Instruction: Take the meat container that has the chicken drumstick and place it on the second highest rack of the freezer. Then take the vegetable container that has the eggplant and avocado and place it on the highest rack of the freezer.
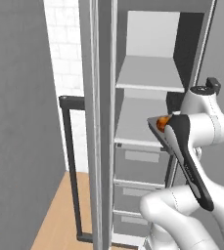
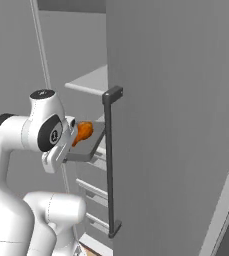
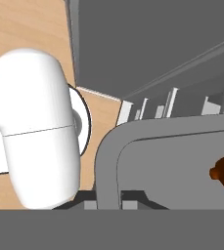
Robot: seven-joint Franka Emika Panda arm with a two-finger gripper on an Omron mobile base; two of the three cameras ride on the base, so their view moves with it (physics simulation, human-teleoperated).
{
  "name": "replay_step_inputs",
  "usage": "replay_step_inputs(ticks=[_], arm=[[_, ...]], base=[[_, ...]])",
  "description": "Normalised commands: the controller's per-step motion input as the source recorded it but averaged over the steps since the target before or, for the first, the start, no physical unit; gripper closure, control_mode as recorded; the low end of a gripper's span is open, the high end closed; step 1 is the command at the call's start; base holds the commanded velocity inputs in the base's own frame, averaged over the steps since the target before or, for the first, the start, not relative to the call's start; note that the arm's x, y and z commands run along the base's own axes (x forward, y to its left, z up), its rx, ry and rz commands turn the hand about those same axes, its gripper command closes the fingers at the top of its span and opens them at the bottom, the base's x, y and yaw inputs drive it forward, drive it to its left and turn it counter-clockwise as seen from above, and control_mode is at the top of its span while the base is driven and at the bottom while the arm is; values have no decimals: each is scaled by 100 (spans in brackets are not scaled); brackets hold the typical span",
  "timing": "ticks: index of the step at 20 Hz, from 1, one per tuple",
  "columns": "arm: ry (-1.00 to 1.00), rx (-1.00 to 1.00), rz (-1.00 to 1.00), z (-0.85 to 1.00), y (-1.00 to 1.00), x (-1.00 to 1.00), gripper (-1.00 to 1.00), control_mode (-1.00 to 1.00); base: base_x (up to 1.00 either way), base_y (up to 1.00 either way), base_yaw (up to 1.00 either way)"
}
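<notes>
Drumstick (image 2: 84, 132) in tray (image 2: 88, 148) (clearest rightward)

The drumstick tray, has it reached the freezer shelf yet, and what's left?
Done: the freezer stands open. In hand: the gripper holds the grey tray with the chicken drumstick beside the second highest rack, not yet set down. Left: place it, then the vegetable container.

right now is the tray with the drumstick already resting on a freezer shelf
No, the tray with the chicken drumstick hangs in the air in front of the freezer shelves.
</notes>
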Motion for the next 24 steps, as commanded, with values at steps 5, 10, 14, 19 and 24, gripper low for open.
replay_step_inputs(ticks=[5, 10, 14, 19, 24], arm=[[0, 0, 0, 0, 0, 0, 100, 100], [0, 0, 0, 0, 0, 0, 100, 100], [0, 0, 0, 0, 0, 0, 100, 100], [0, 0, 0, 0, 0, 0, 100, 100], [0, 0, 0, 0, 0, 0, 100, 100]], base=[[3, 34, -28], [11, 42, -27], [21, 57, -23], [11, 59, -22], [12, 66, -20]])
